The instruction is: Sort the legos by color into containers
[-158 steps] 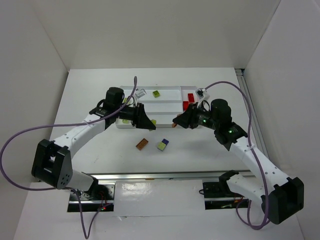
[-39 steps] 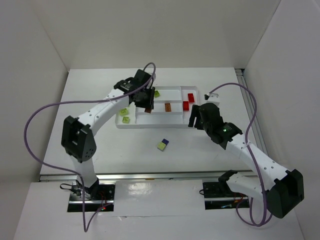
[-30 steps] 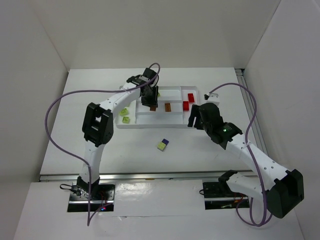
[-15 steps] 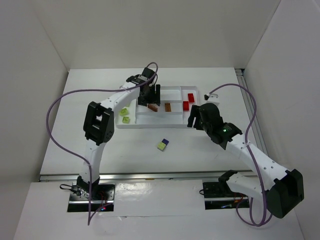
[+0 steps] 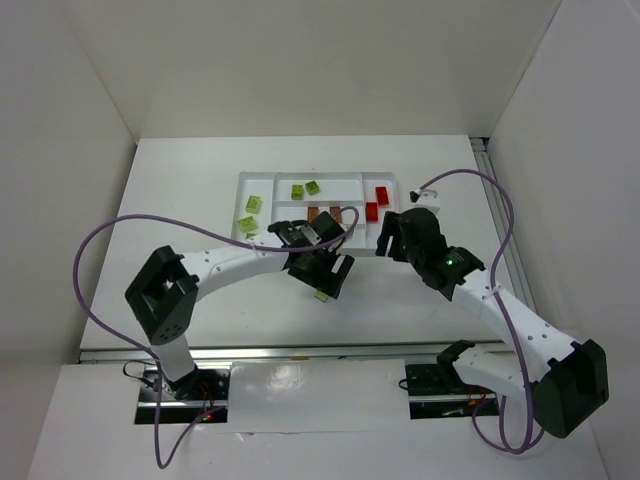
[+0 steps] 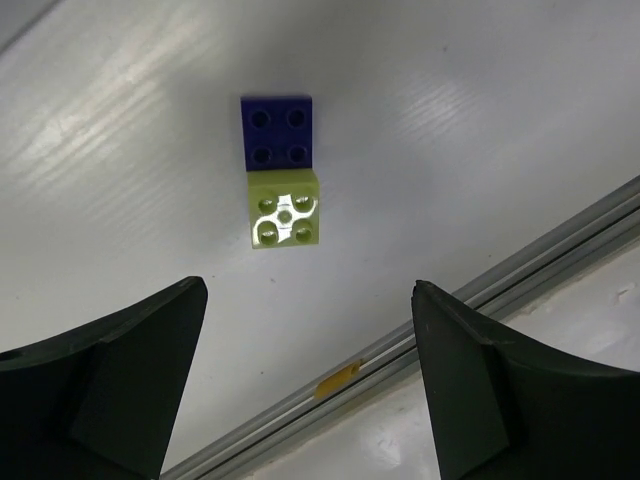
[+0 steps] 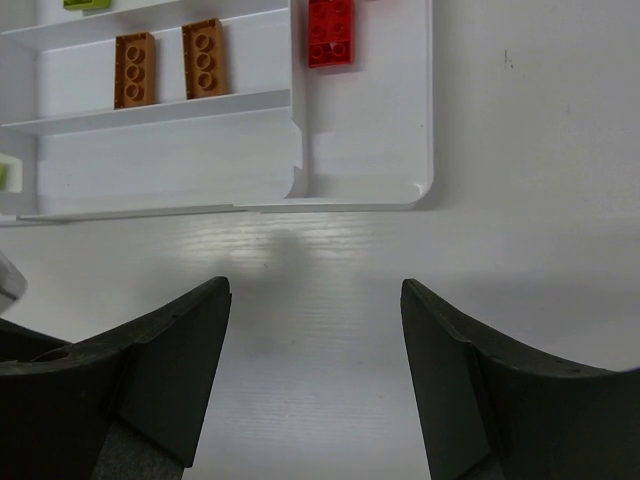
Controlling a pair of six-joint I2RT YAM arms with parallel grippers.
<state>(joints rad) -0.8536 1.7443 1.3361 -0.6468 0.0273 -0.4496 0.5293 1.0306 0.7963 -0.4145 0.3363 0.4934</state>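
Bricks lie touching, purple brick [image 6: 278,131] and lime brick [image 6: 286,208], under spread, empty left fingers [image 6: 120,385]; right fingers [image 7: 150,370] likewise spread, empty.

Left hand [image 6: 303,300] spread wide (facing down) — right hand [image 7: 315,290] parted.

The white tray [image 5: 350,183] holds lime bricks [image 5: 254,203] in its left end and far long sections, two brown-orange bricks [image 7: 203,57] in the middle one, and red bricks [image 5: 381,194] at the right end. A purple brick [image 6: 278,131] and a lime brick [image 6: 286,208] lie touching, studs up, on the bench [image 6: 480,120].
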